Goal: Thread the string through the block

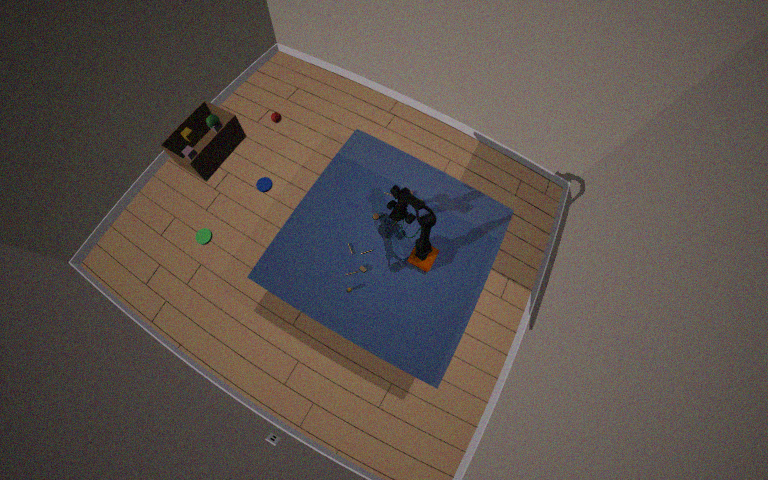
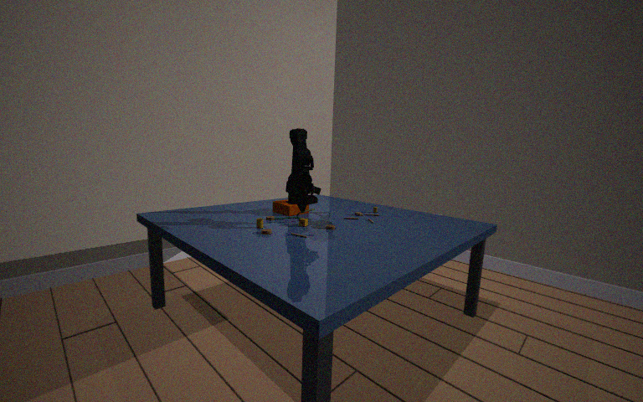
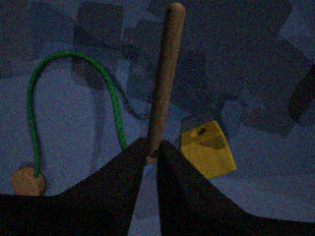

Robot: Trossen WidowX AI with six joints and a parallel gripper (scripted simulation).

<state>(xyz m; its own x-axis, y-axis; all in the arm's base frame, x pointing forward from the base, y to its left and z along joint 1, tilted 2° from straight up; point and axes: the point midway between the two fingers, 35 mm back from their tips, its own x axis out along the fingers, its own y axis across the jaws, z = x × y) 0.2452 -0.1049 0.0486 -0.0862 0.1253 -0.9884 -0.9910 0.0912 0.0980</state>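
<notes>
Jaws were clenched on the stick (image 3: 166,79) by its string end, w/ the long tip free, pointing approx 12 o'clock in the wrist view. Yellow block (image 3: 208,152) (image 2: 303,222) sat on the worktop (image 1: 339,186) (image 2: 331,265) at 4 o'clock, its hole visible; green string (image 3: 69,53) looped to the button (image 3: 29,182) at 8. Best bet: line tip w/ hole b4 pushing, go slow, keep slack.

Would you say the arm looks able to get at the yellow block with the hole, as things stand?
Probably yes: the yellow block sits just beside the hand, with nothing visible between them. The hand is shut on the stick, though, so it likely couldn't grasp the block itself.
</notes>
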